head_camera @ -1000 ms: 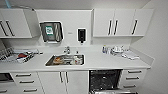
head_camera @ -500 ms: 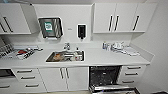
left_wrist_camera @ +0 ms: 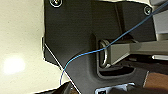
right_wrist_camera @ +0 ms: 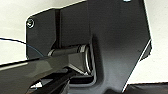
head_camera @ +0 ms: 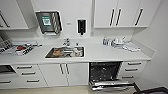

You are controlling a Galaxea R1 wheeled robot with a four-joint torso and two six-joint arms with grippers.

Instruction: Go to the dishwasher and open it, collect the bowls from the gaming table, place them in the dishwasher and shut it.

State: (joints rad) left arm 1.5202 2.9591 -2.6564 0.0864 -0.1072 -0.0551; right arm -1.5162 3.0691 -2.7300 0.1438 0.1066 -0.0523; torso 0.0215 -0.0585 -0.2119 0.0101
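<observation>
The dishwasher is built in under the white counter, right of the sink cabinet. Its door hangs folded down towards me with the steel face catching light, and the dark inside shows above it. I cannot make out anything inside. The bowls and the gaming table are out of view.
A steel sink with an orange item in it is set in the counter. Crockery and bottles stand at the back right, and a dish rack stands at the left. White cabinet doors stand left of the dishwasher and white drawers right of it. A dark robot part crosses the lower right corner.
The whole picture has shifted a little, with the counter and sink now slightly higher: the camera moved. The dishwasher door stays down.
</observation>
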